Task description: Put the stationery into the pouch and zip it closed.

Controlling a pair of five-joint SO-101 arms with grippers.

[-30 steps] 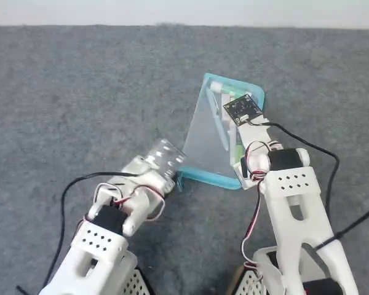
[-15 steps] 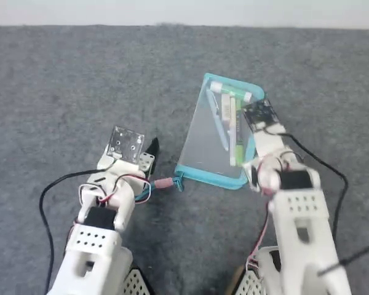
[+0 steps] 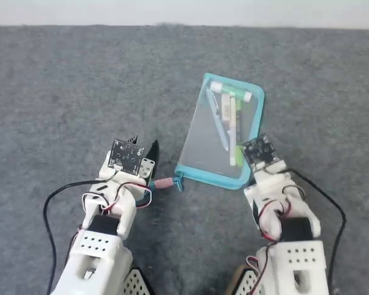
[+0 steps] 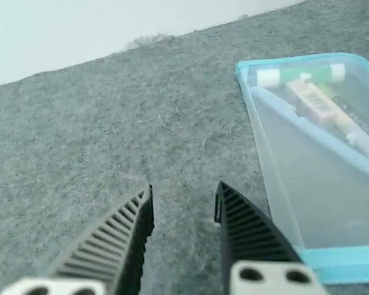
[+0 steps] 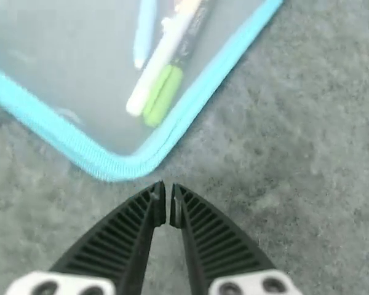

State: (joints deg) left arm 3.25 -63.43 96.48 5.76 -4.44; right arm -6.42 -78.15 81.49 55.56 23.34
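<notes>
Grey felt covers the tabletop (image 3: 61,92). At far left, the left end effector (image 4: 184,190) has its jaws spread and holds nothing; bare felt lies below it. Just beside it, on the pouch side, lies the pink zipper pull (image 3: 163,183), apart from both jaws. Ahead and to the side of this end effector the pouch (image 3: 206,174), clear with teal trim, lies flat, with the pull at its nearest corner. Inside it, the stationery (image 3: 232,126) is bunched along the edge toward the right end effector (image 5: 166,187). That unit has its jaws pressed almost together and pinches nothing. Its tips sit just short of a rounded pouch corner without touching it.

CAUTION: Nothing pins the pouch. Full zip closure cannot be confirmed. If the zip is not fully home and the left end effector tugs the pull, the pouch will probably slide over the felt instead of closing. A low advance of the right end effector could catch the trim and lift the corner.

Inventory: two arms, two end effectors, one pouch, one zipper pull. At least four stationery pieces are present, but overlap prevents an exact total.
</notes>
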